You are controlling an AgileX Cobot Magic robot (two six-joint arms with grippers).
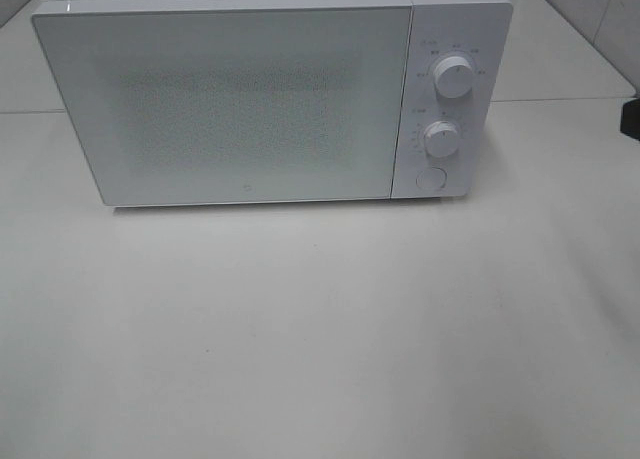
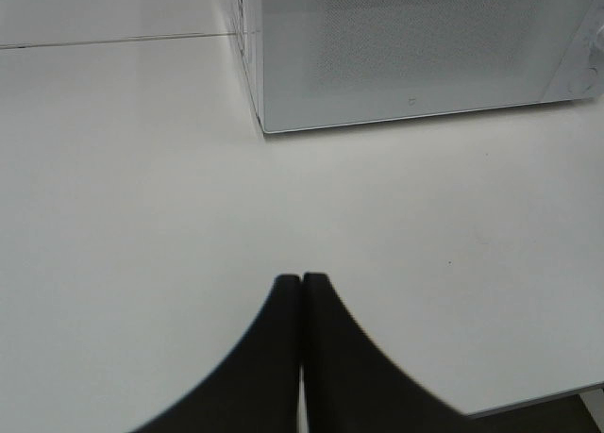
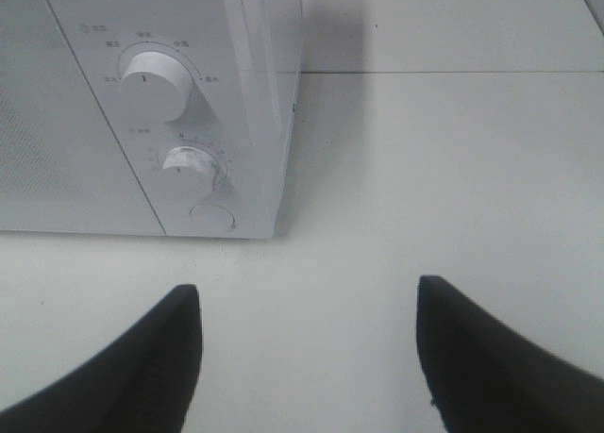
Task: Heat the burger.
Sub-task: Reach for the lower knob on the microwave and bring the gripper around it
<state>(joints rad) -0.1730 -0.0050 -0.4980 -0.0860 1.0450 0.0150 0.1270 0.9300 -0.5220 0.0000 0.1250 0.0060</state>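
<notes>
1. Burger: it shows in none of the three views. No part of it lies on the visible surface, and the frosted door hides the cavity, so I cannot tell whether it sits inside.
2. The microwave point(image 1: 270, 99) stands at the back of the white surface point(image 1: 320, 329) with its door point(image 1: 200, 169) shut flush.
3. The control panel beside the door carries an upper knob point(image 1: 453, 79), a lower knob point(image 1: 440, 138) and, beneath them, a round button point(image 1: 431, 179). The markings are too small to read, and no glow shows through the door.
4. The left end effector point(image 2: 301, 291) is closed with its fingers touching and holds nothing. It hangs over the bare surface, facing the door's lower corner on the side away from the knobs.
5. The right end effector point(image 3: 307, 301) is spread wide and empty. It faces the control panel, well apart from it.
6. Judged progress: if the burger is already inside, loading and closing the door are done, and what is left is turning the knobs to start heating, for which the right arm looks best placed. If it is not inside, every step of the task is left.
</notes>
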